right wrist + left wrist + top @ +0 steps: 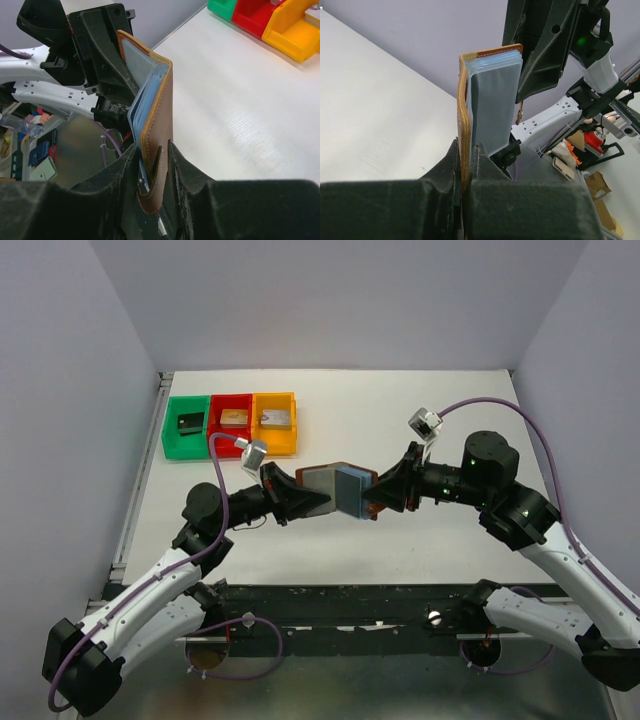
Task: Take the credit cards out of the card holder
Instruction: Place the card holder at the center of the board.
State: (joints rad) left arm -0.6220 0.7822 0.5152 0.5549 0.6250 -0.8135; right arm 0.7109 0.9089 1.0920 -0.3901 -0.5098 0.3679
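Your left pincer (466,165) is clamped on one brown leather flap of the card holder (490,95) and your right pincer (155,165) is part open around the other, spreading it in the air above the middle of the surface (420,540). This looks like the opening step. Next, free one pincer to pinch a card edge. Pale blue-grey pockets face up, and no credit cards show.

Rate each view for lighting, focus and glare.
Top external: even, soft light, no glare, only faint shadows on the table; the card holder is sharp. Left wrist: the left tool is dark and blurred up close, while the holder is crisp. Right wrist: the right tool is likewise dark and soft, and the plastic bins are slightly soft.
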